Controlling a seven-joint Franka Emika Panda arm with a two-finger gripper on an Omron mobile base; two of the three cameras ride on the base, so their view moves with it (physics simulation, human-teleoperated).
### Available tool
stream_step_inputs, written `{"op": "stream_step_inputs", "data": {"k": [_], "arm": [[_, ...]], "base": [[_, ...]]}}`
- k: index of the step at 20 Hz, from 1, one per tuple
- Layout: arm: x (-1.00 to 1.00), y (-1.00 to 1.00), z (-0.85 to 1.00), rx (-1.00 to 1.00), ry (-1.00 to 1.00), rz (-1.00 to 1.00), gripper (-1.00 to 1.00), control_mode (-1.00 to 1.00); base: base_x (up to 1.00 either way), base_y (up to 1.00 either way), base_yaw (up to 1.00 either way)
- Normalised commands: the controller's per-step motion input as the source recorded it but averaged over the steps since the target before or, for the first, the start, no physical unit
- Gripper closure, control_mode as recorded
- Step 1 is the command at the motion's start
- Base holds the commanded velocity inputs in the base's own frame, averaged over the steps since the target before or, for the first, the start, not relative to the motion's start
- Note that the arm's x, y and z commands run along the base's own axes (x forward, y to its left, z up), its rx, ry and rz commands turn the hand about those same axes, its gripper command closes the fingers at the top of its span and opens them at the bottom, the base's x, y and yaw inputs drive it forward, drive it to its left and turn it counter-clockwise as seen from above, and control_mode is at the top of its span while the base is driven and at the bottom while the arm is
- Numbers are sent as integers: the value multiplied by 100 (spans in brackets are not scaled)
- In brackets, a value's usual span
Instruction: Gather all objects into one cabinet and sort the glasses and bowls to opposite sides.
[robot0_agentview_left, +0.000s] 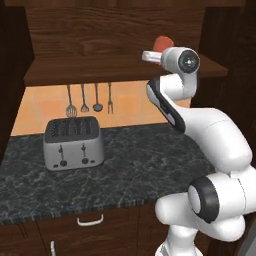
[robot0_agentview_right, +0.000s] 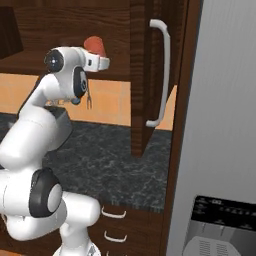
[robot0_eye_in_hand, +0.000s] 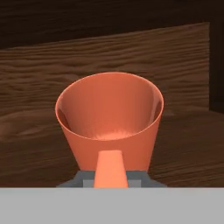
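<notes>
here, smooth tapered red-orange cup (robot0_eye_in_hand: 109, 118) against wood-grain cabinet (robot0_eye_in_hand: 43, 65).

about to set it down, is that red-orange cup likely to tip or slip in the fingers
The red-orange cup narrows toward its base, so it may tip if nudged. Its smooth, glossy wall looks slippery. It seems rigid and light, pinched below its rim at the gripper.

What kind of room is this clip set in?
A rendered home kitchen, by the look of it: a silver four-slot toaster sits on a dark speckled stone counter, metal cooking utensils hang on the orange tiled wall, and dark brown wood-grain wall cabinets with curved grey handles hang above.
</notes>
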Motion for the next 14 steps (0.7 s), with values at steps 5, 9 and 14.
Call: {"op": "stream_step_inputs", "data": {"k": [5, 9, 14], "arm": [[0, 0, 0, 0, 0, 0, 100, 100], [0, 0, 0, 0, 0, 0, 100, 100], [0, 0, 0, 0, 0, 0, 100, 100]], "base": [[-100, 1, 0], [-95, 11, 0], [-76, 23, 1]]}}
